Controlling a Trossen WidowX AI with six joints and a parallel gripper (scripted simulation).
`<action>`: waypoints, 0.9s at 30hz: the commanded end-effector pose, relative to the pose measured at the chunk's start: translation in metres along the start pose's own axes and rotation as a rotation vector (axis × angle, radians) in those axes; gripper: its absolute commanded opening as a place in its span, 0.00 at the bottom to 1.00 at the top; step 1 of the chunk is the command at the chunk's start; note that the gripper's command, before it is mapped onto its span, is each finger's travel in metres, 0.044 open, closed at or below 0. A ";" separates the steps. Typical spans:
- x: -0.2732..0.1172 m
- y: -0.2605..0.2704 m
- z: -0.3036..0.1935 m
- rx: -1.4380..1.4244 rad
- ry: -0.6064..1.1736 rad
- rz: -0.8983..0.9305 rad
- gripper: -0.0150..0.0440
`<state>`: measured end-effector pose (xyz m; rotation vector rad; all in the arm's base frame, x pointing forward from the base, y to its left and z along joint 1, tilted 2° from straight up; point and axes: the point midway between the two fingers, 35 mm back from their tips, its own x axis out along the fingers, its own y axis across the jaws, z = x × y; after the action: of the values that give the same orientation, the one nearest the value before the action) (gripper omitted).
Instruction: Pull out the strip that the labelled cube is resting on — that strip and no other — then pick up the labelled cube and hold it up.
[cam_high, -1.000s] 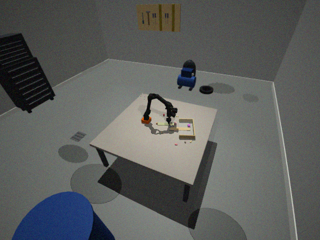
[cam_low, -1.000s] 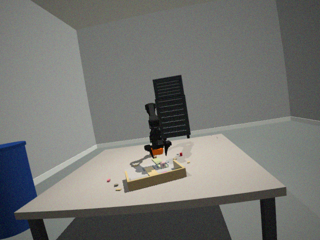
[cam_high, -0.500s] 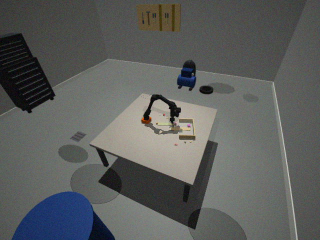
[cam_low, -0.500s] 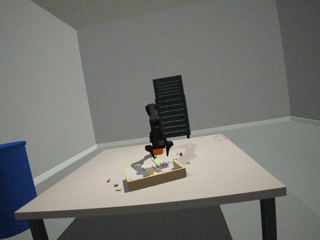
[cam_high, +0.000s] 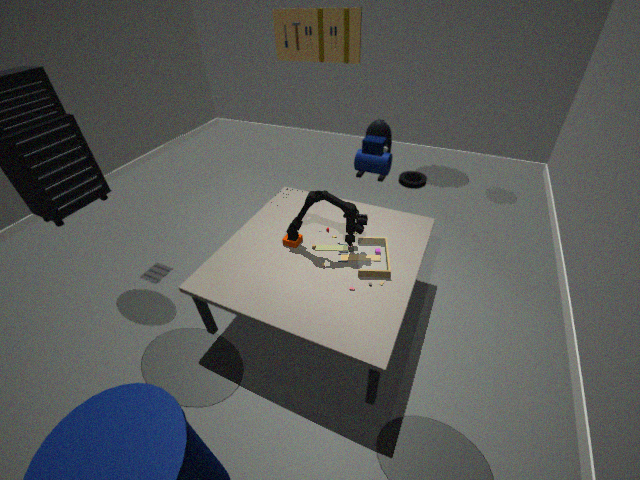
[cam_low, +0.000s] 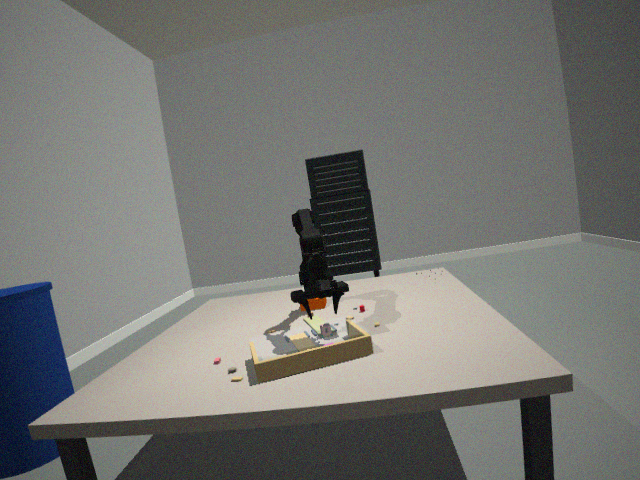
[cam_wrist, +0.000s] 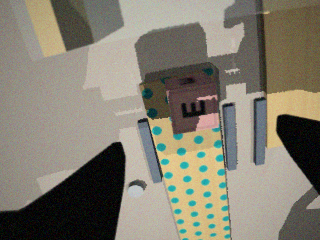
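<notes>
The pink cube (cam_wrist: 192, 107) (cam_low: 325, 329) with a black letter E rests on the far end of the yellow strip (cam_wrist: 196, 175) (cam_high: 329, 248) (cam_low: 312, 323) with teal dots. Much of the cube is in shadow. My gripper (cam_wrist: 200, 136) (cam_low: 323, 314) (cam_high: 350, 243) is open and empty, above the table. In the wrist view its fingers stand wide to either side of the dotted strip, with the cube towards the top between them. A plain yellow-orange strip (cam_wrist: 292, 115) (cam_high: 345, 257) (cam_low: 298, 337) lies beside the dotted one.
Blue-grey rails (cam_wrist: 150, 152) (cam_wrist: 229, 137) (cam_wrist: 259, 132) flank the strips. A wooden-walled frame (cam_high: 388, 260) (cam_low: 316, 360) stands around the far ends. A magenta cube (cam_high: 377, 251) sits inside it. A red piece (cam_high: 327, 229) (cam_low: 361, 308) and other small bits lie outside.
</notes>
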<state>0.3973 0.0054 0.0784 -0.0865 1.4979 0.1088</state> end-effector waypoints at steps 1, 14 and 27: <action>0.003 -0.001 0.004 0.003 -0.004 -0.004 0.78; 0.024 -0.001 0.005 0.003 -0.004 -0.004 0.68; 0.045 -0.001 0.004 0.003 -0.004 -0.004 0.68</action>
<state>0.4068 0.0059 0.0421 -0.0869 1.4848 0.1083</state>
